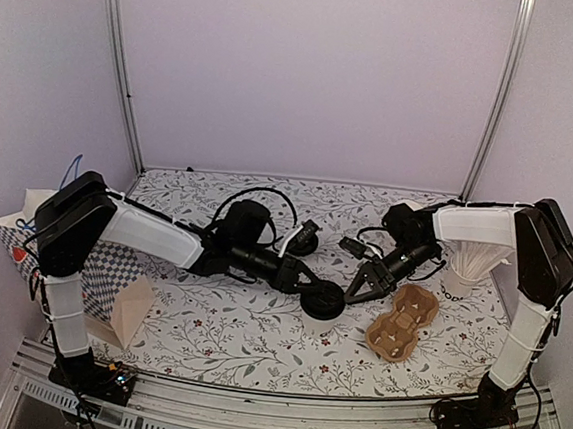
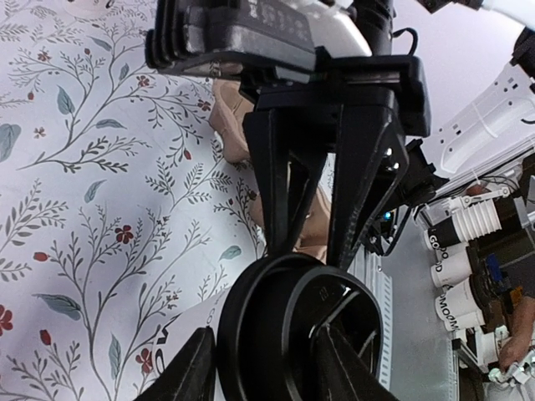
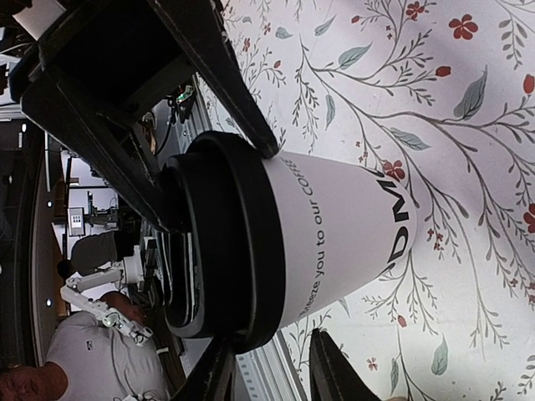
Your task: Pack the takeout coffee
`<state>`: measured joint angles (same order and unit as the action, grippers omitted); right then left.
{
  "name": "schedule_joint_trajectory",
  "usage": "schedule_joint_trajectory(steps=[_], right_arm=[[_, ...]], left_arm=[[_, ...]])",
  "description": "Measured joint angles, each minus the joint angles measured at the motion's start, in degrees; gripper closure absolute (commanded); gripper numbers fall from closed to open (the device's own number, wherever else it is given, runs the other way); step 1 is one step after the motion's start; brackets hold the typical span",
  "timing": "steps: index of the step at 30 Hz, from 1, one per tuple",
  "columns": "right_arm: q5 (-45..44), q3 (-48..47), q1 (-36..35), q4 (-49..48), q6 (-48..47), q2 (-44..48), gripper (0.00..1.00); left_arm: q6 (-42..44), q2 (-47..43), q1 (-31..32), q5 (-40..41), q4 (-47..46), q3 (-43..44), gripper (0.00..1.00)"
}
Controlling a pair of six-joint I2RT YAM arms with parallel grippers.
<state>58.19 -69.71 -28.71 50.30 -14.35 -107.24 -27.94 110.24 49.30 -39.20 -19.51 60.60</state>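
The takeout coffee (image 1: 327, 305), a white cup with dark lettering and a black lid, is at the table's middle. My left gripper (image 1: 315, 292) reaches in from the left with its fingers opening on either side of the lid (image 2: 284, 334). The left wrist view shows the lid between my left gripper's (image 2: 267, 369) jaws. My right gripper (image 1: 358, 289) is open just right of the cup. In the right wrist view the cup (image 3: 343, 225) lies just beyond my right gripper's (image 3: 272, 374) spread tips, and the left fingers (image 3: 242, 109) are opening at the lid.
A brown cardboard cup carrier (image 1: 403, 322) lies right of the cup, near the right gripper. A white cup of long white sticks (image 1: 465, 275) stands at the far right. A checked white bag (image 1: 14, 231) and a folded brown paper piece (image 1: 132, 311) are at the left.
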Motion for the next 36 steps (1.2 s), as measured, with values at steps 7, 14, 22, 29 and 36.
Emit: schedule_joint_trajectory(steps=[7,14,22,29,36], right_arm=[[-2.19,-0.39,-0.07,-0.66,-3.67,1.22,0.48],[-4.66,-0.37,-0.11,-1.27,-7.67,6.75,0.44],[-7.06,-0.37,-0.11,-1.20,-9.64,7.65,0.42],[-9.92,-3.67,-0.11,0.55,-12.90,8.81,0.33],[-10.01,-9.97,-1.97,1.11,-16.85,6.60,0.31]], left_arm=[[0.85,-1.38,0.00,1.40,0.57,-0.98,0.43],[3.04,-2.56,0.04,3.63,8.81,3.04,0.37],[4.66,-4.57,0.11,6.78,15.06,6.84,0.36],[5.46,-13.55,3.28,14.84,19.91,0.09,0.32],[0.44,-15.32,8.85,22.25,22.21,-2.40,0.32]])
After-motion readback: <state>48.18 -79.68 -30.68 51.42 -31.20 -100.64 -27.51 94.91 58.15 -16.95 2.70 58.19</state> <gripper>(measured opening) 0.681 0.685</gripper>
